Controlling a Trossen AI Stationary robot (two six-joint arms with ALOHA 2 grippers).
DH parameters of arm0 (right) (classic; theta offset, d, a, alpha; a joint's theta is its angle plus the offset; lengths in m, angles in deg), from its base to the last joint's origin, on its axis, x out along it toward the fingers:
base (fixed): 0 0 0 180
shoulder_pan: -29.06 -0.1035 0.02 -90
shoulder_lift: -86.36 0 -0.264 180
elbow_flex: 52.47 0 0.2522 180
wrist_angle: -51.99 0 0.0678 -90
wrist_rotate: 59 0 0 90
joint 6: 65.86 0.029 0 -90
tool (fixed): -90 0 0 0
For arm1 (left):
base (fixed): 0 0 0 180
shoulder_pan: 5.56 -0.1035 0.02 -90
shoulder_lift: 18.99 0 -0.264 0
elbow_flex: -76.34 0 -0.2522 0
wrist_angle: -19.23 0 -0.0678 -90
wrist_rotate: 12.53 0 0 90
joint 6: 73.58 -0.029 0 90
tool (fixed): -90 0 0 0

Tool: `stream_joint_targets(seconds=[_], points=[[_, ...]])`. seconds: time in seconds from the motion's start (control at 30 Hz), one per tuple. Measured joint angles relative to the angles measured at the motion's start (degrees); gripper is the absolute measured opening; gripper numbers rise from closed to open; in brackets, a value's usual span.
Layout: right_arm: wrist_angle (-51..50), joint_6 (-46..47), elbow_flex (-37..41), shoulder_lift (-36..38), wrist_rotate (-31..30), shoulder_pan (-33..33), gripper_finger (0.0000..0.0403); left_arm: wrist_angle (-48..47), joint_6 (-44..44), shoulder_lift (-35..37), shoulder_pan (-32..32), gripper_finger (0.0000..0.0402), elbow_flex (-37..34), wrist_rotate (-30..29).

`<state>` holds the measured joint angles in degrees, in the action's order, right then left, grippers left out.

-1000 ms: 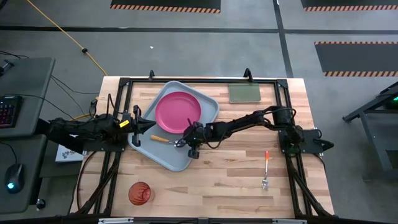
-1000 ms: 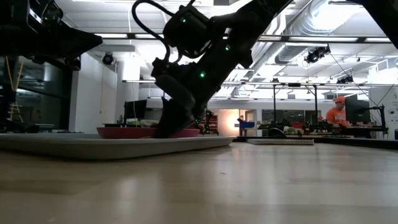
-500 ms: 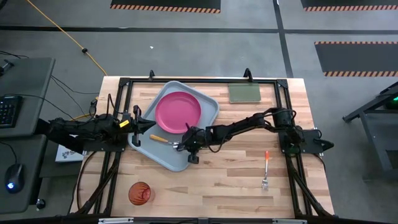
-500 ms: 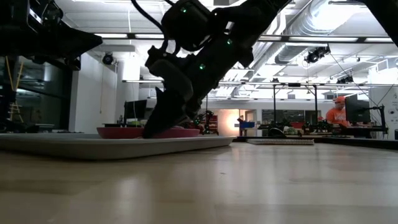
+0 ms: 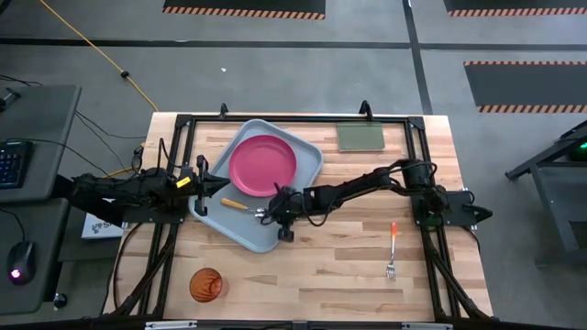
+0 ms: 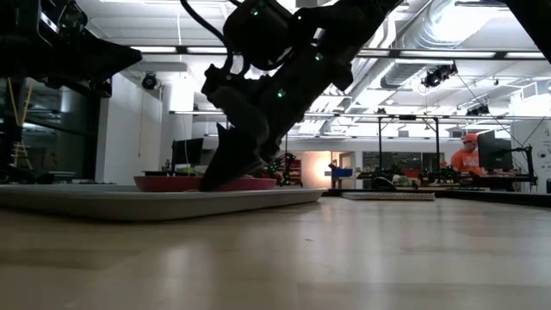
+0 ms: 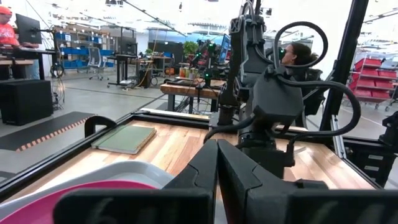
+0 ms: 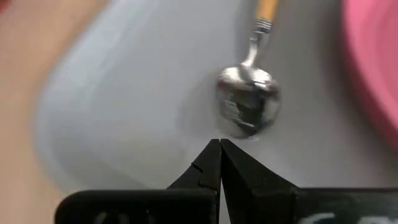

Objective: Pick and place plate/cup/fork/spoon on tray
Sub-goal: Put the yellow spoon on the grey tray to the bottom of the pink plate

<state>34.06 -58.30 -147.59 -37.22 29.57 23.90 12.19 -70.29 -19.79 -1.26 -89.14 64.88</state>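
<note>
The grey-blue tray [image 5: 293,154] lies at the table's far left with the pink plate [image 5: 263,165] resting flat in it. The spoon [image 5: 244,207] lies in the tray beside the plate; its shiny bowl [image 8: 247,102] and orange handle [image 8: 267,9] show in the right wrist view. My right gripper [image 5: 270,214] is shut and low over the tray, its tips [image 8: 219,146] just short of the spoon's bowl and holding nothing. My left gripper [image 5: 224,186] is shut and empty at the tray's left rim. The orange cup [image 5: 205,284] stands upright near the front left. The fork [image 5: 392,249] lies flat at the right.
A flat green pad [image 5: 360,137] lies at the far right of the table. A black frame rail [image 5: 293,119] runs around the work area. Bare wood shows between the tray, the cup and the fork. A person [image 6: 467,155] is far off in the room.
My right gripper has shifted a little toward the table's near edge over the tray and has tipped, its tips swinging toward the left. The spoon, plate and tray lie where they were.
</note>
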Motion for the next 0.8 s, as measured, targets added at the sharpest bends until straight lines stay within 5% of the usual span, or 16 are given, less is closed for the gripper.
stream_joint_targets(seconds=[0.27,0.8], points=[[2.97,-0.14,0.00,0.03,-3.47,1.08,0.0000,0.00,-0.02,0.00,0.00,0.0003,0.00,0.01],[5.25,-1.18,0.00,0.12,0.83,0.50,0.0000,-0.02,0.00,0.00,0.01,0.0003,0.00,0.01]])
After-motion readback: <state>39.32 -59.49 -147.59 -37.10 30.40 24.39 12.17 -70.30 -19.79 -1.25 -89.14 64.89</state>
